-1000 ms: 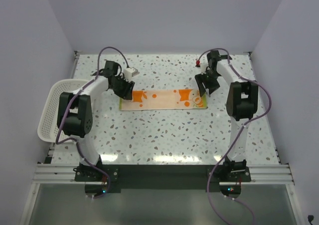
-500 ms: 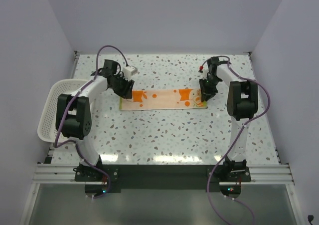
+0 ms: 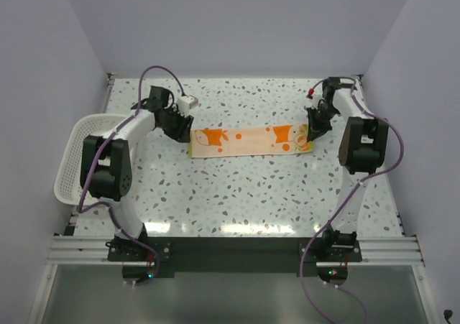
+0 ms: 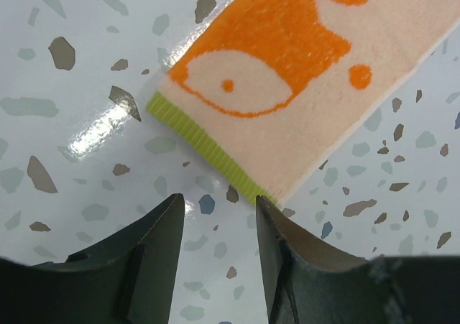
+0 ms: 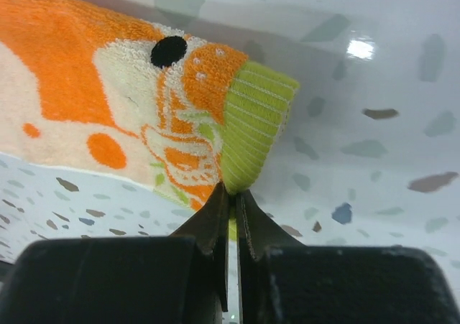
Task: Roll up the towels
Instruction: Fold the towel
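The towel (image 3: 248, 141) is a long narrow orange and cream strip with green end hems, lying flat across the far half of the table. My right gripper (image 3: 313, 131) is shut on its right end; in the right wrist view the fingertips (image 5: 231, 198) pinch the green hem (image 5: 253, 126), lifted a little off the table. My left gripper (image 3: 183, 131) hovers just left of the towel's left end. In the left wrist view it (image 4: 218, 210) stands open over bare table, the towel's green edge (image 4: 208, 151) just beyond the fingertips.
A white mesh basket (image 3: 75, 159) hangs at the table's left edge. The speckled tabletop (image 3: 237, 195) stretches in front of the towel. White walls close in the back and sides.
My right gripper closed on the towel's right end and pulled it to the right; the whole strip slid right, away from my left gripper, which stayed open.
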Controlling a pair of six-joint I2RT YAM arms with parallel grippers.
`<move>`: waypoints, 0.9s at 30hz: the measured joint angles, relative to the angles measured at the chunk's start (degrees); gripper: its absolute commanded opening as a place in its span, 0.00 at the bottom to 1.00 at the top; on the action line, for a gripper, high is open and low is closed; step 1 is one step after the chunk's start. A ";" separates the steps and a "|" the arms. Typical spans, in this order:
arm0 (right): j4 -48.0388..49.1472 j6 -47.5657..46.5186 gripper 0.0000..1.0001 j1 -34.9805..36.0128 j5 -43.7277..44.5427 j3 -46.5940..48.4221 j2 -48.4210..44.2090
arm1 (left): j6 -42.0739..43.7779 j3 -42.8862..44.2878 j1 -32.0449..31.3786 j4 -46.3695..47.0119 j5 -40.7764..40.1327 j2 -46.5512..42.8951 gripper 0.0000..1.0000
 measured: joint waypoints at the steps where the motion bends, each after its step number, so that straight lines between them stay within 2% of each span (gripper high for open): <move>1: -0.48 -0.31 0.00 -0.70 -0.02 0.57 -0.42 | 0.02 -0.02 0.02 0.00 0.00 -0.02 0.50; 7: -2.60 -0.61 0.00 0.68 -0.96 4.22 -1.92 | 0.00 -0.11 0.24 -0.02 -0.02 -0.09 0.50; 18: -4.11 1.01 0.00 12.02 -4.57 6.71 -1.66 | 0.00 -0.11 0.44 -0.22 -0.04 -0.09 0.49; 27: -4.59 2.23 0.00 14.71 -5.03 12.17 2.58 | 0.00 -0.11 0.44 -0.28 -0.50 -0.11 0.49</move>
